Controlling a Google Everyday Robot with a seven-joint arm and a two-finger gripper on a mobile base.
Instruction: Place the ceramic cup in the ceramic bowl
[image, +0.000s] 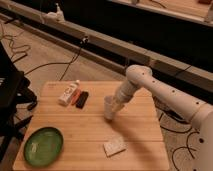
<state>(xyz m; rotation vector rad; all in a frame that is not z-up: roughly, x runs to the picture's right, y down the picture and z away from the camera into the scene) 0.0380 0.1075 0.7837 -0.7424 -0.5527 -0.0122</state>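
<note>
Nearest the camera is the ceramic bowl, green and glossy, on the front left corner of the tabletop with nothing in it. At about the same depth as the bowl, well apart toward the right, lies a flat pale block.

Farther back than the bowl and off to its right, near the middle of the tabletop, is the ceramic cup. My gripper is at its upper part. As far as I can see, my fingers are closed on the cup near its rim. I cannot tell whether its base touches the wood.

The cup's long axis is close to upright but leaning. The mouth points up toward my arm, and the narrow base points down and a little toward the bowl's side.

I judge the cup to be stiff, brittle and of moderate weight, with a slick glaze. The wide part just under the rim is the place to grip. It needs a soft landing in the bowl, because ceramic on ceramic can chip.

Beyond the bowl, near the tabletop's far edge, lie a white bottle and a dark object just beside it.
</note>
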